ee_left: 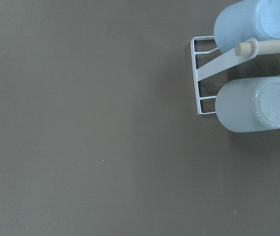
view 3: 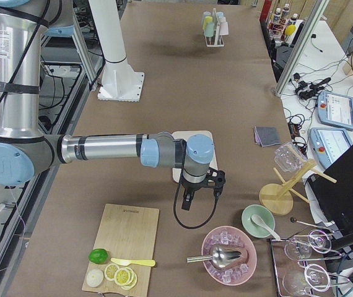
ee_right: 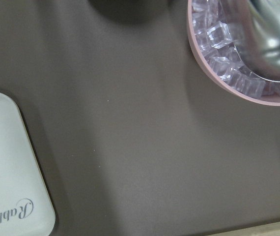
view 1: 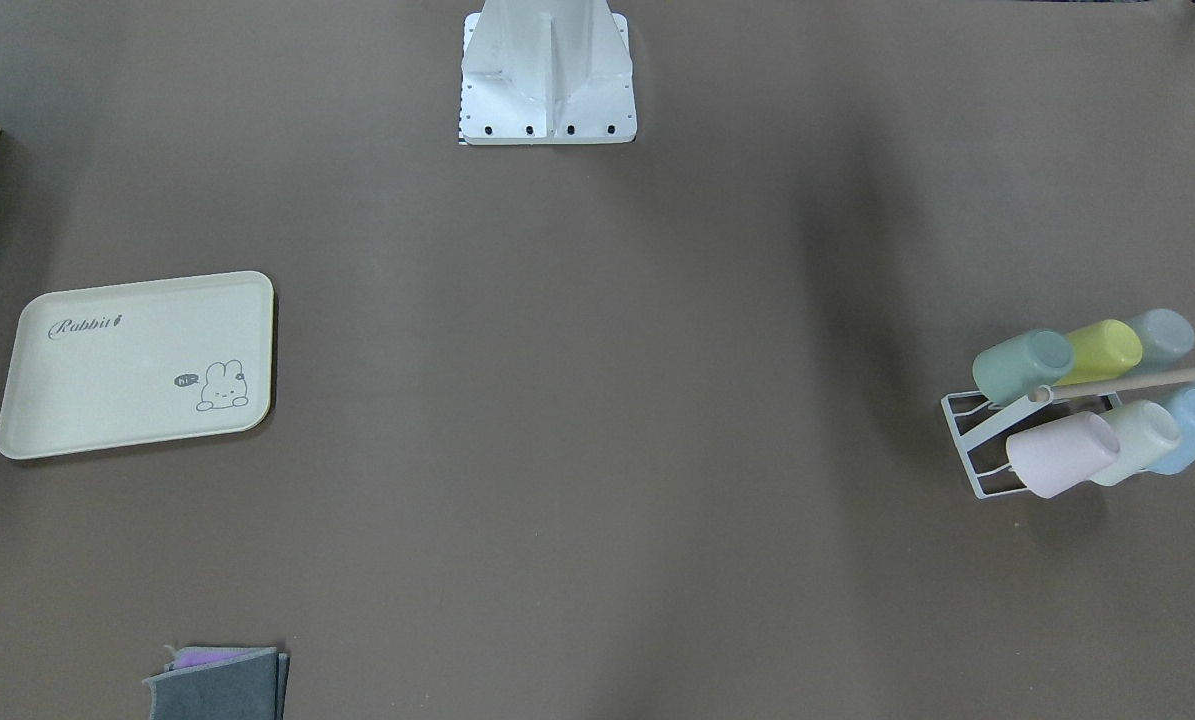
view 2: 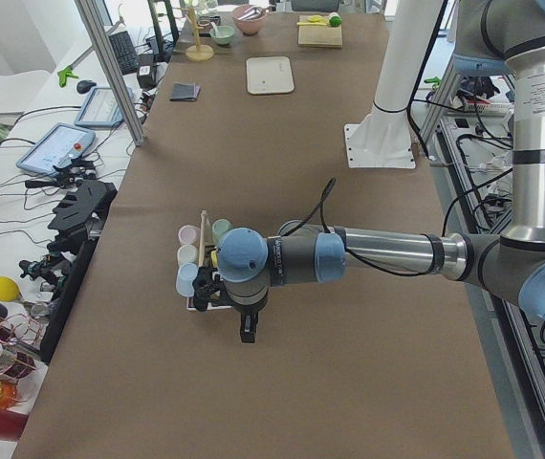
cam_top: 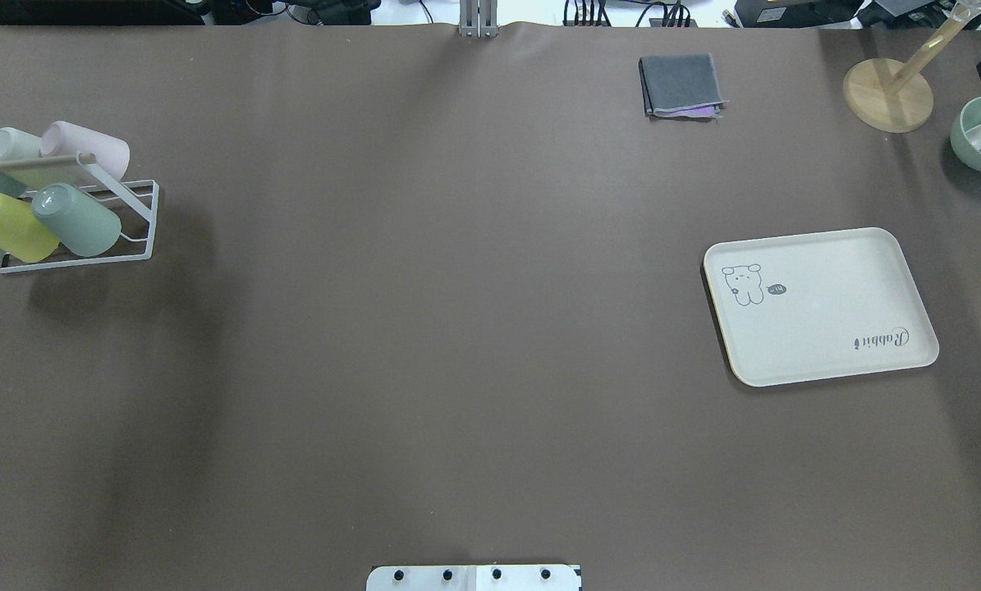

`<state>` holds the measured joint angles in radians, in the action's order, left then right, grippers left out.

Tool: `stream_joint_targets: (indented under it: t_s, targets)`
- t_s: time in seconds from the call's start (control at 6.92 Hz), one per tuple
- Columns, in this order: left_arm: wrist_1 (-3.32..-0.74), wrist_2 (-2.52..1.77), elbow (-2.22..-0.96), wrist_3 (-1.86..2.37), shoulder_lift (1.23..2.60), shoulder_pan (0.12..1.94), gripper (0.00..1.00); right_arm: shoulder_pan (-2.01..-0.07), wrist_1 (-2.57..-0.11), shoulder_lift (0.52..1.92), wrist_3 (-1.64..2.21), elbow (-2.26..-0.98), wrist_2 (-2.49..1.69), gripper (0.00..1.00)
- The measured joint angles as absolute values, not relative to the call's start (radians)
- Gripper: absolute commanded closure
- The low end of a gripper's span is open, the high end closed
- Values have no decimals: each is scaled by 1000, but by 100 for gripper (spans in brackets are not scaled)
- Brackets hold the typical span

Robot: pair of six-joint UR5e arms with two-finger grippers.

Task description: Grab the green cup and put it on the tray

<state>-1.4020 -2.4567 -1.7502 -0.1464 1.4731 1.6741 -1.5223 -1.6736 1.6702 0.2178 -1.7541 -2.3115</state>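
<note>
- Overhead exterior, far left: we see the green cup (cam_top: 75, 219) tilted on the white wire rack (cam_top: 155, 215). It is at the rack's end towards the table's middle, just beside the yellow cup (cam_top: 6, 226), and the rack hugs the picture's left edge.
- Middle: a broad stretch of brown table (cam_top: 457, 328) lies between rack and tray.
- Right: the tray (cam_top: 827, 336) lies flat, short of the right edge.
- Side views: the left gripper (view 2: 247, 330) hangs beside the rack. The right gripper (view 3: 188, 199) hangs between the tray and the pink ice bowl (view 3: 229, 255). We cannot tell how wide either stands.
</note>
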Motion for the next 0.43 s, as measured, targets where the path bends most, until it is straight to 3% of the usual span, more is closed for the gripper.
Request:
stream_joint_targets:
  t_s: [0.43]
  targets:
    - [-1401,-2456,-1757,-153,1461,1671,1,-1523,-1673,1671,218,-1757,-2312,0]
